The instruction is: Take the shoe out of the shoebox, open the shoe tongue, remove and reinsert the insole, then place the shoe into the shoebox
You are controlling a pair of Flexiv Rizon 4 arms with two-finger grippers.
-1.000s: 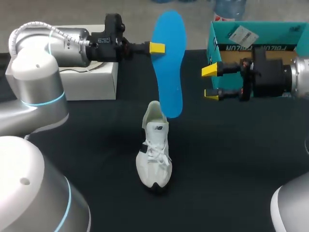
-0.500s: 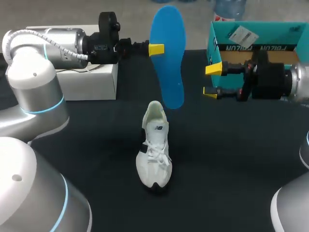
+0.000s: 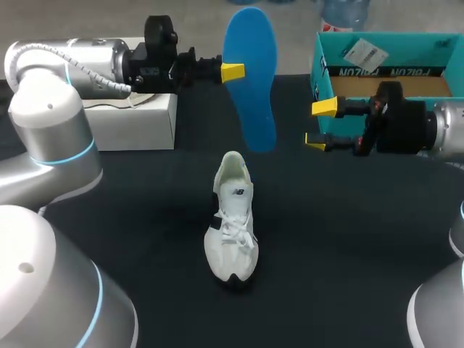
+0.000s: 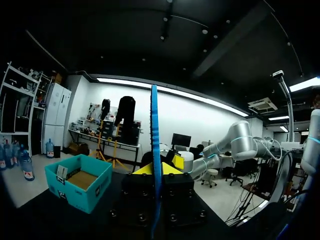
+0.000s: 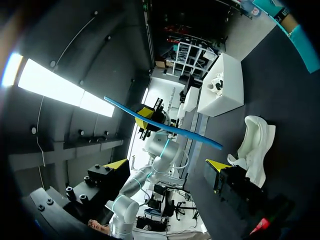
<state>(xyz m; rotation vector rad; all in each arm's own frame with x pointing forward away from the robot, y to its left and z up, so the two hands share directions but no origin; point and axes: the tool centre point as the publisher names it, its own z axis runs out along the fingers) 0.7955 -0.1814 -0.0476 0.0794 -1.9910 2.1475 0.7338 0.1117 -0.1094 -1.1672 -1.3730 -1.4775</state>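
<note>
Landmark for this report is the shoe (image 3: 232, 225). It stands sole-down near the middle of the black table (image 3: 341, 239), with its toe toward me and its heel away.

Left of the shoe and farther back, a white box (image 3: 134, 123) rests on the table. My left arm passes over the box. The left tool (image 3: 232, 71) is held above and beyond the shoe's heel, and it pinches the blue insole (image 3: 254, 87) by one long edge. The left wrist view shows the insole edge-on between the two yellow tips. The insole hangs on end in the air, with its lower end above the shoe's heel opening and clear of it.

Right of the shoe and farther back, the right tool (image 3: 320, 125) is held above the table with its fingers spread and nothing between them. It points toward the insole.

Behind the right tool, farthest right of the shoe, the teal shoebox (image 3: 420, 45) stands open.
</note>
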